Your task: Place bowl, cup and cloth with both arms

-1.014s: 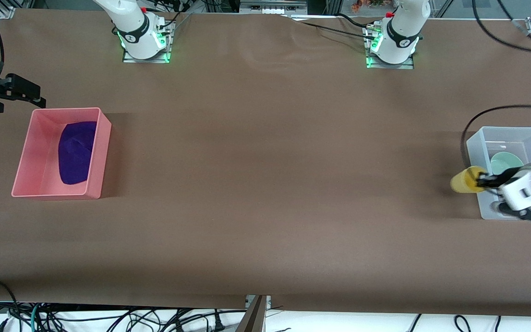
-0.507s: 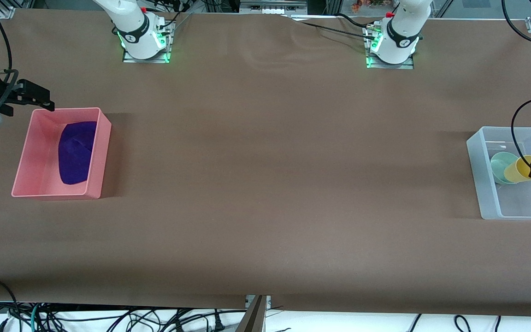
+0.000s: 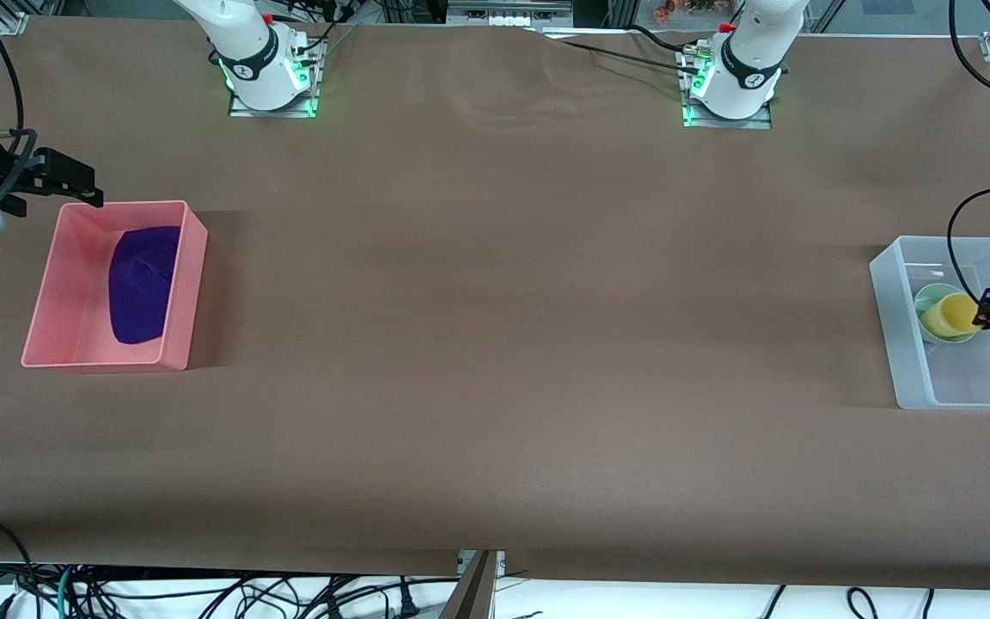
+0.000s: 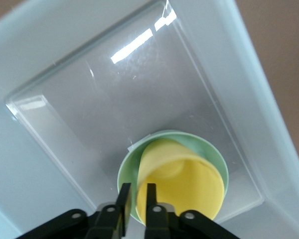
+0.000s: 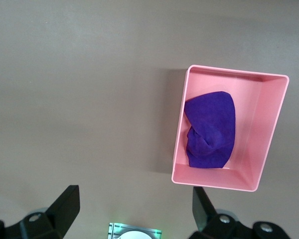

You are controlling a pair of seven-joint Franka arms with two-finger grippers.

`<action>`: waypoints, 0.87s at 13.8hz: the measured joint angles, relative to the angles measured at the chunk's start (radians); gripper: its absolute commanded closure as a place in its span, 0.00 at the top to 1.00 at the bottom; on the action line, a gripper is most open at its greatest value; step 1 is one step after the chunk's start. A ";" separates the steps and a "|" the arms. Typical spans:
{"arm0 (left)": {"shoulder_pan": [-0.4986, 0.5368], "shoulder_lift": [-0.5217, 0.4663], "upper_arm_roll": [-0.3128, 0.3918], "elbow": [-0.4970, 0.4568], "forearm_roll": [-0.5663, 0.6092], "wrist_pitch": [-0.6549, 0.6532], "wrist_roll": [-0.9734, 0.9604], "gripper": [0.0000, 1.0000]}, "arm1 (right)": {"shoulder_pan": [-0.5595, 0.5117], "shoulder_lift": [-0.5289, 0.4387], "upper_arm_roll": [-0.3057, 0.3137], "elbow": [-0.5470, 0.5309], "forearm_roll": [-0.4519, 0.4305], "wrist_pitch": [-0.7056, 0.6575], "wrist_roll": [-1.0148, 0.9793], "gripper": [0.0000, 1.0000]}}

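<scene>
The yellow cup (image 3: 946, 316) lies tilted inside the mint-green bowl (image 3: 925, 303), which stands in a clear bin (image 3: 899, 344) at the left arm's end of the table. My left gripper (image 3: 983, 316) is shut on the cup's rim. In the left wrist view its fingers (image 4: 123, 199) pinch the wall of the cup (image 4: 184, 179), one inside and one outside, over the bowl (image 4: 127, 169). The purple cloth (image 3: 141, 284) lies crumpled in a pink bin (image 3: 74, 357). My right gripper (image 3: 87, 185) hangs open and empty beside that bin. The right wrist view shows the right gripper (image 5: 134, 209) and the cloth (image 5: 212, 129).
The pink bin (image 5: 179, 124) stands at the right arm's end of the table. The clear bin's floor (image 4: 65, 99) is bare apart from the bowl. Both arm bases (image 3: 267, 82) stand along the edge farthest from the front camera. A black cable (image 3: 955, 232) loops over the clear bin.
My left gripper has carried the cup from beside the clear bin's wall into the bin and lowered it into the bowl. My right gripper shifted slightly toward the pink bin, then stayed still.
</scene>
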State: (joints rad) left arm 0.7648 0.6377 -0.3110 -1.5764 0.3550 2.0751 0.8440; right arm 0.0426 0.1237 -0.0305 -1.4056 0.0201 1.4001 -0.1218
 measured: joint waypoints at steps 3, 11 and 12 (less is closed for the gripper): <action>-0.001 -0.056 -0.081 0.028 0.000 -0.090 -0.004 1.00 | 0.000 0.000 0.000 0.000 -0.002 0.003 0.000 1.00; -0.012 -0.241 -0.507 0.137 -0.001 -0.571 -0.535 1.00 | 0.000 0.003 0.001 0.000 -0.015 0.014 0.000 1.00; -0.012 -0.245 -0.545 0.152 -0.001 -0.596 -0.586 1.00 | 0.000 0.003 0.001 0.000 -0.015 0.015 0.000 1.00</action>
State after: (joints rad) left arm 0.7526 0.3923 -0.8558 -1.4246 0.3542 1.4786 0.2583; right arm 0.0427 0.1270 -0.0298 -1.4057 0.0054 1.4152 -0.1218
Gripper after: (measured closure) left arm 0.000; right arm 0.000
